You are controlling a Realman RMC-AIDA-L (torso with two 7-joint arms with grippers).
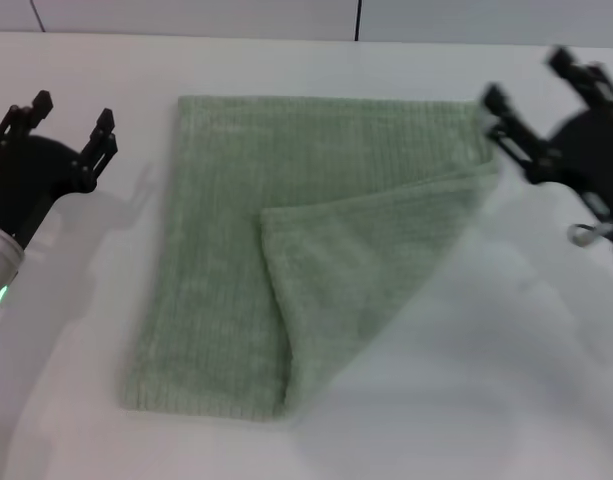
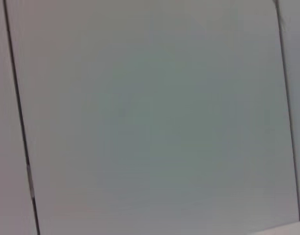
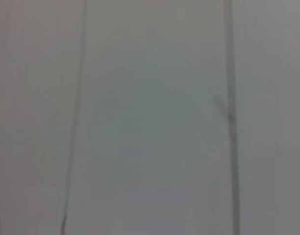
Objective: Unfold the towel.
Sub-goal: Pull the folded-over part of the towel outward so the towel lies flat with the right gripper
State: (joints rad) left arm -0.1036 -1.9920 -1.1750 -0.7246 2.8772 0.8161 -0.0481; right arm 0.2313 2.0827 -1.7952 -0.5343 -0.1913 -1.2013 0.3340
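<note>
Nearest me, the towel's [image 1: 286, 260] folded flap ends in a point at the near hem, lying on the towel's own lower layer. If I pinch there too deep I'd catch both layers and drag the whole cloth instead of opening it. Farther back, my left tool [image 1: 71, 125] hangs open and empty, well clear of the towel's left edge. My right tool [image 1: 531, 95], open, empty, sits just beside the far right corner; it could snag that corner.

White table top [image 1: 316, 60], matte, evenly lit; behind it pale wall panels [image 1: 186, 15] split by dark vertical seams [image 1: 358, 20].
</note>
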